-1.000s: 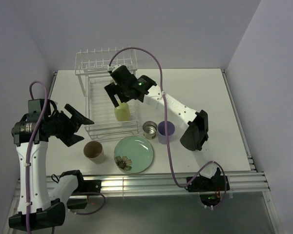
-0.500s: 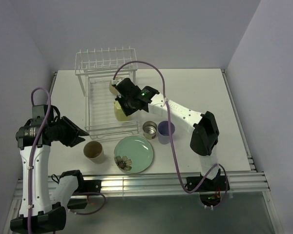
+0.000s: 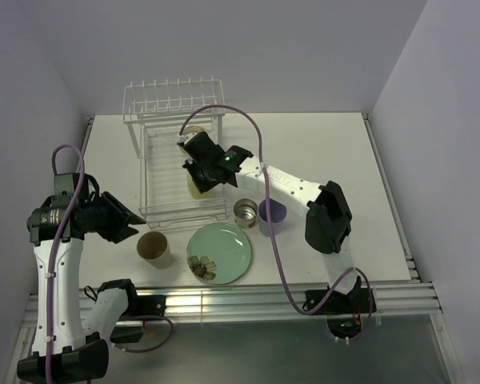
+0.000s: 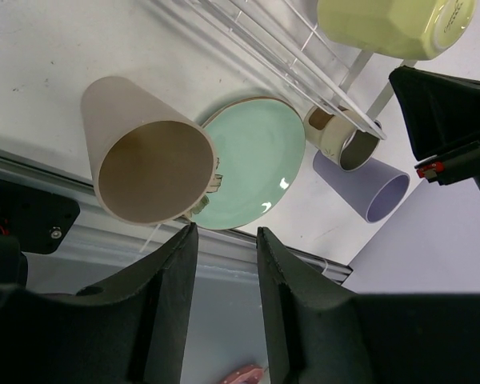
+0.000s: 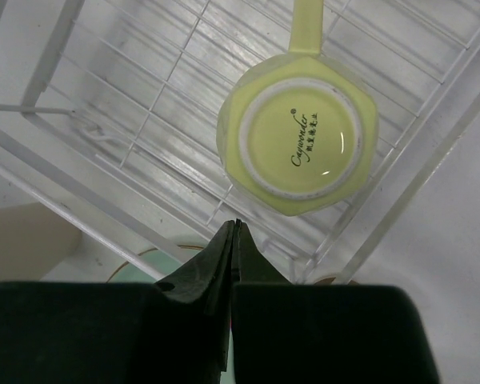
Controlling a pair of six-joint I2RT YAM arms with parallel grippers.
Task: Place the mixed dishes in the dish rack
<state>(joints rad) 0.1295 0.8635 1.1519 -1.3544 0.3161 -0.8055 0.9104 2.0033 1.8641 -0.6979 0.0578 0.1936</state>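
The dish rack point(image 3: 154, 152) stands on the table point(image 3: 336, 160) at the far left, with its row of upright prongs at the far end.

**Right arm.** The right gripper point(image 3: 197, 170) is positioned over the near part of the rack tray. In the right wrist view the two fingers point(image 5: 224, 256) are pressed together with nothing between them, so the claw is clenched and empty. Whether the tips touch the mug cannot be told.

**Mug.** The pale yellow-green mug point(image 5: 300, 144) sits inside the rack tray near its near right corner. It is inverted, with the printed base facing up. Its handle point(image 5: 306, 24) points away from the fingers, along the wires.

**Left arm.** The left gripper point(image 4: 226, 240) is held over the left side of the table, aimed toward the near dishes. Its fingers point(image 4: 170, 296) stand apart with a clear gap, so the claw is released and holds nothing.

**Items on the table, outside the rack:**
- The tan cup point(image 3: 153, 248) is upright, near the rack's near left corner.
- The mint-green plate point(image 3: 224, 244) lies flat just to the right of the tan cup, with its flower motif toward the near edge.
- The small metal cup point(image 3: 246, 213) is upright, just beyond the plate.
- The lavender cup point(image 3: 271, 214) is upright, immediately to the right of the metal cup.
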